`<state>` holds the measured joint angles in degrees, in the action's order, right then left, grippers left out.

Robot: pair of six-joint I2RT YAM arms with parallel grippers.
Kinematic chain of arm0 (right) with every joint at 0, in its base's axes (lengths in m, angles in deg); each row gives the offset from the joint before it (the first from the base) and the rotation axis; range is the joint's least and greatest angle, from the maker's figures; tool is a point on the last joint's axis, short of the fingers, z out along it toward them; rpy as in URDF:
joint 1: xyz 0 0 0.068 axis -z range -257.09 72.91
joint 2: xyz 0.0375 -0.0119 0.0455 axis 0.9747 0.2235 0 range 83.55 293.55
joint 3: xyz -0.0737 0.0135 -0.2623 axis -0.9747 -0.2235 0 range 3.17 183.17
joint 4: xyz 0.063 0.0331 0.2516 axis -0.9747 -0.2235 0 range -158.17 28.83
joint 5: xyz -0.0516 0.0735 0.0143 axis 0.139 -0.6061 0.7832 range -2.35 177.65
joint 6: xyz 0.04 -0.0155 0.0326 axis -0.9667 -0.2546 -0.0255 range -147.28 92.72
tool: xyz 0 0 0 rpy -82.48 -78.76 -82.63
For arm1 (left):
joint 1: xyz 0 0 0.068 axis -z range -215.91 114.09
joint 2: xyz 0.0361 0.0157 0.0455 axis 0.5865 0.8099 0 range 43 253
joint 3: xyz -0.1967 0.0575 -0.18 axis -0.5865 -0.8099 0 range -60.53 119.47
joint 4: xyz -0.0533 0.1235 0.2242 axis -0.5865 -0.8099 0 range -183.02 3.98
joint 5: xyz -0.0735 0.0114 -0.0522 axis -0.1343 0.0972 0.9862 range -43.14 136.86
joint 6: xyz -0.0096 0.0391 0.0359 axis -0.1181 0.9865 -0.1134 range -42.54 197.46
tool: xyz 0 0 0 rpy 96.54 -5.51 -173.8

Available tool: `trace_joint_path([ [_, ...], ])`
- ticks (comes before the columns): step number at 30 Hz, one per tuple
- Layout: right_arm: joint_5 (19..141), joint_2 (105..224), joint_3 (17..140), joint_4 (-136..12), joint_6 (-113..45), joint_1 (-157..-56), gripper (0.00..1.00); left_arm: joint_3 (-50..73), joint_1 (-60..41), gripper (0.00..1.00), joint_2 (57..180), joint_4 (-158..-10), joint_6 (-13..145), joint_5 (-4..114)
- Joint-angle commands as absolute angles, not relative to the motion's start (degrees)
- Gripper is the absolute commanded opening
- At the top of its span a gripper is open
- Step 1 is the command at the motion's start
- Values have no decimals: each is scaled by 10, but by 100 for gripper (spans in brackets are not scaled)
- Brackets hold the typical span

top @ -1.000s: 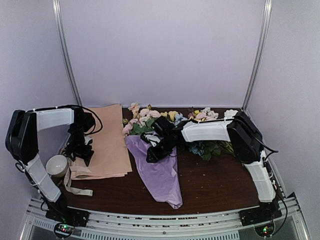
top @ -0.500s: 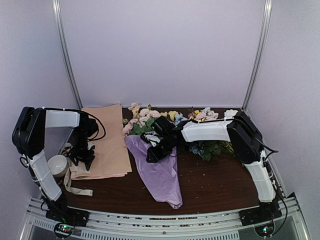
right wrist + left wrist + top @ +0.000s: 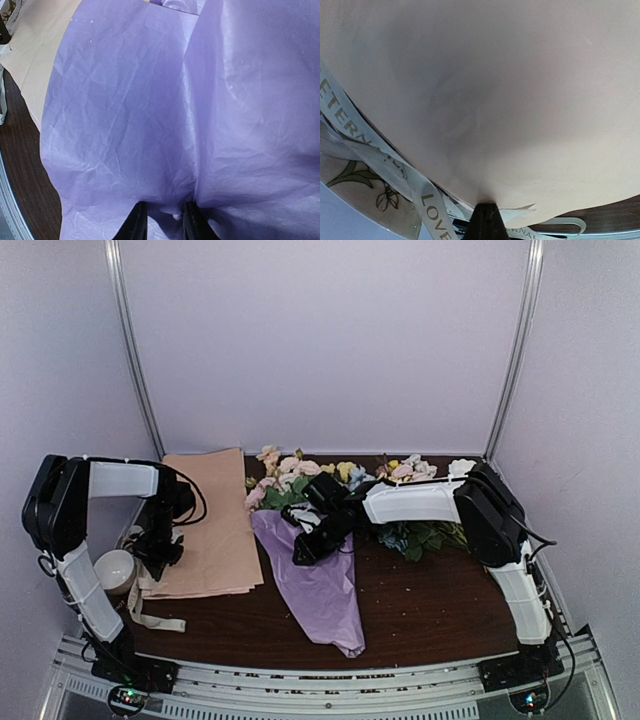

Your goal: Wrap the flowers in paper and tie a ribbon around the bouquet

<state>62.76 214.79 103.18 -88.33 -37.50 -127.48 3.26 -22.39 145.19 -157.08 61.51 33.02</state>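
The bouquet (image 3: 322, 590) lies mid-table, a lilac paper (image 3: 150, 110) cone with pink and yellow flowers (image 3: 285, 478) at its far, wide end. My right gripper (image 3: 303, 548) sits on the cone's upper part. In the right wrist view the right gripper (image 3: 165, 222) is partly open at a raised fold of the paper. The cream ribbon (image 3: 350, 125) with printed lettering runs along the near-left edge of the tan sheets, and a loop of the ribbon (image 3: 150, 618) trails toward the front. My left gripper (image 3: 158, 558) (image 3: 485, 220) is shut at that edge, over the ribbon. Whether it holds the ribbon I cannot tell.
A stack of tan sheets (image 3: 215, 520) covers the left of the table. A white cup (image 3: 113, 570) with a flower print stands by the left arm. A bunch with blue hydrangeas (image 3: 415, 535) and loose blooms (image 3: 410, 470) lie at the back right.
My left gripper has closed and shifted slightly toward the tan sheets' near-left edge. The right arm and the bouquet have not moved.
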Motion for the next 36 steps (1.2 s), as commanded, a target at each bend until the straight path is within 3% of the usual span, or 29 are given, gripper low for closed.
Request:
trace_joint_path([
  [1,628,2155,1020,-929,-366,-1276,26,34,-217,0,1421,-1588,613,330],
  [14,634,2159,1023,-934,-363,-1276,26,66,-209,0,1298,-1560,594,333],
  [20,619,2165,1027,-935,-365,-1274,26,152,-115,0,1230,-1486,649,410],
  [23,609,2166,1027,-931,-370,-1273,26,238,20,0,1218,-1426,706,472],
  [28,601,2176,1033,-932,-374,-1270,26,520,193,0,1309,-1418,766,497],
  [32,591,2181,1033,-928,-380,-1267,26,709,265,0,1409,-1411,810,608],
  [36,588,2184,1032,-926,-383,-1264,26,732,274,0,1422,-1326,803,710],
])
